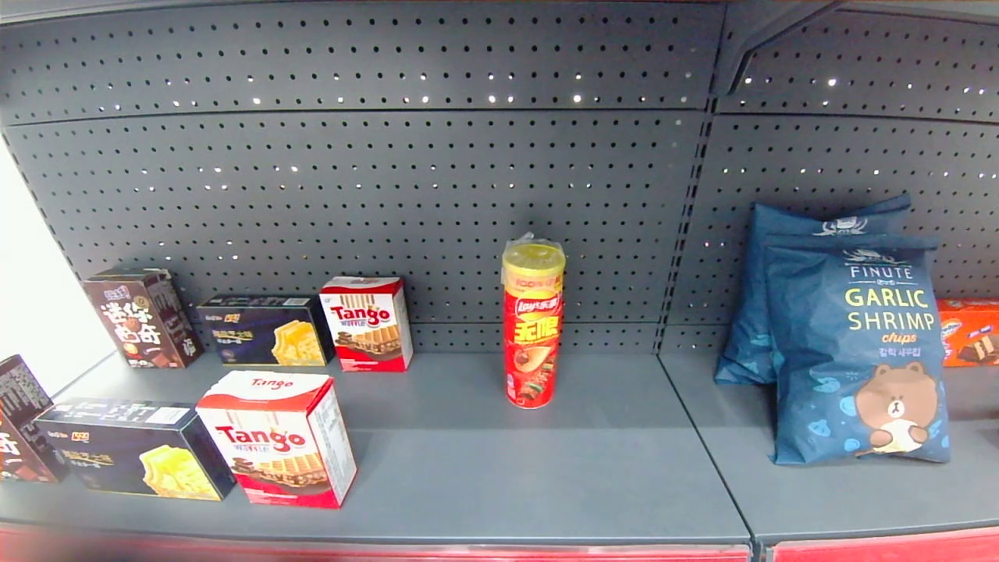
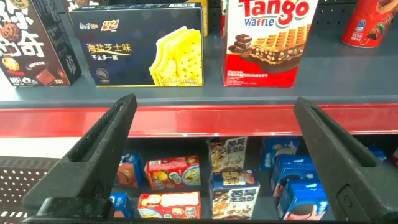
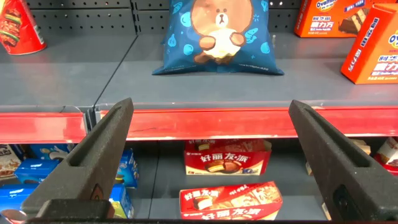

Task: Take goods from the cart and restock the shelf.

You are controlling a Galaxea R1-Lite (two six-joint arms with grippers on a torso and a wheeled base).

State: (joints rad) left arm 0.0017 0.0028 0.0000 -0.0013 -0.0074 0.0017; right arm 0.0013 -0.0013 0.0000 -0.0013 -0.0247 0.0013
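Note:
A red chip can (image 1: 534,324) with a yellow lid stands upright mid-shelf on the grey shelf (image 1: 499,460). Left of it stand two red-and-white wafer boxes (image 1: 281,437), dark cracker boxes (image 1: 136,457) and two brown cookie boxes (image 1: 143,316). Two blue chip bags (image 1: 858,351) lean against the back panel on the right. My left gripper (image 2: 214,102) is open in front of the shelf's red front edge (image 2: 199,119), facing the cracker box (image 2: 146,43) and wafer box (image 2: 267,40). My right gripper (image 3: 211,104) is open and empty, below and in front of a blue bag (image 3: 217,37).
Orange boxes (image 3: 379,43) stand at the far right of the shelf. The shelf below holds small snack boxes (image 2: 233,186) and red cake boxes (image 3: 227,158). Bare shelf surface lies between the can and the bags, and in front of the can.

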